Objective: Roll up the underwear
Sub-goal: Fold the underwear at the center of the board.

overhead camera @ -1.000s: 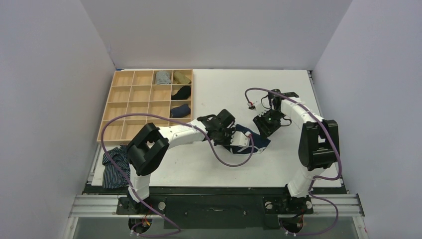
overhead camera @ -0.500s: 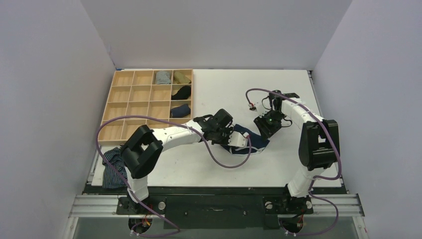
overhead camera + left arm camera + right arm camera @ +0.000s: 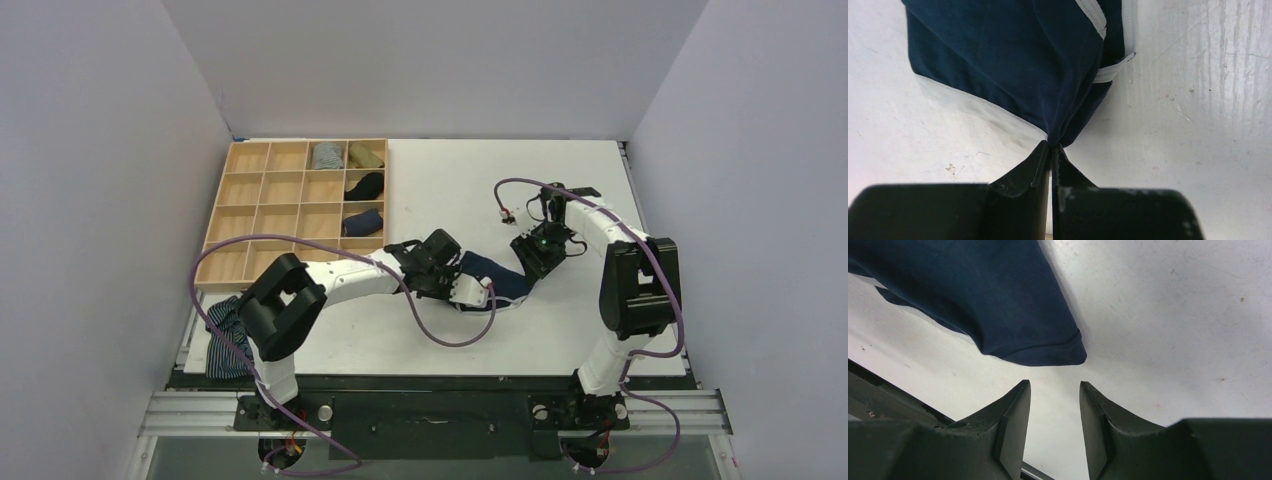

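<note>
So the underwear (image 3: 497, 277) is lying bunched up roughly mid-bench, a touch toward 4 o'clock from the centre of the overhead view. It's navy with a white band and white trim showing along the edges.

The left gripper (image 3: 1052, 148) has its jaws clenched right on a gathered fold of the navy fabric. In the wrist view the two tips are pressed together with the cloth puckering out of them toward 12 o'clock, and a strip of white band runs off toward 10 o'clock.

The right gripper (image 3: 1054, 389) is sitting at about 2 o'clock from the garment in the overhead shot. Its jaws are spread apart with only bare bench (image 3: 1173, 315) between them. A rounded navy hem corner lies just past the tips toward 11 o'clock, close but not touching as far as I can see.

Other stuff around: a wooden tray (image 3: 240, 216) at 10 o'clock with a few rolled items in its right-hand cells, and a striped garment (image 3: 226, 336) hanging around the bench's near-left corner at 8 o'clock, partly behind the left arm.
</note>
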Controlling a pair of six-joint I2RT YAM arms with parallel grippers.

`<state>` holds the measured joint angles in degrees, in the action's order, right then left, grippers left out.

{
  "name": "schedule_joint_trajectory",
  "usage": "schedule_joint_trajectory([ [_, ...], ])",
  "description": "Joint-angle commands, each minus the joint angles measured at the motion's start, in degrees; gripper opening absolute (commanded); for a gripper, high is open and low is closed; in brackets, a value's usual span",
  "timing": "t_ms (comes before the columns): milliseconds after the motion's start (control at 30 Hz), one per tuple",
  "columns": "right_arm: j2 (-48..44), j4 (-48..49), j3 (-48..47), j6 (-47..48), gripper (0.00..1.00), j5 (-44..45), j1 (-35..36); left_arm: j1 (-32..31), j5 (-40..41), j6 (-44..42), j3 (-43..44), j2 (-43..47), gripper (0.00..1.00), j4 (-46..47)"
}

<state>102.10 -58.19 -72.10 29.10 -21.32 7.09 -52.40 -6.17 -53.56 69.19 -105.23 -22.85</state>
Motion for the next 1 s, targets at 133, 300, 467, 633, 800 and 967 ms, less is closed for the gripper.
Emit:
schedule_joint_trajectory([
  [133, 0.93, -0.68, 0.02, 0.43, 0.38, -0.34, -0.42, 0.19, 0.28, 0.06, -0.71, 2.71, 0.0, 2.63],
  [300, 0.5, -0.78, 0.22, 0.34, 0.38, -0.06, -0.41, 0.19, -0.75, 1.57, 1.79, 4.01, 0.0, 0.96],
  [467, 0.72, -0.7, 0.38, 0.34, 0.38, 0.14, -0.4, 0.18, -3.24, 3.62, 4.42, 6.49, 0.0, -2.09],
  [633, 0.88, -0.7, 0.38, 0.34, 0.37, 0.06, -0.41, 0.83, -4.22, 3.91, 3.61, 8.46, 0.0, -2.76],
  [800, 0.83, -0.78, 0.47, 0.42, 0.38, 0.05, -0.41, 0.9, -0.37, 1.31, -1.78, 8.29, 0.0, 1.55],
  [967, 1.07, -0.82, 0.55, 0.36, 0.38, 0.22, -0.41, 0.77, 1.77, -0.22, -5.07, 6.97, 0.0, 4.73],
])
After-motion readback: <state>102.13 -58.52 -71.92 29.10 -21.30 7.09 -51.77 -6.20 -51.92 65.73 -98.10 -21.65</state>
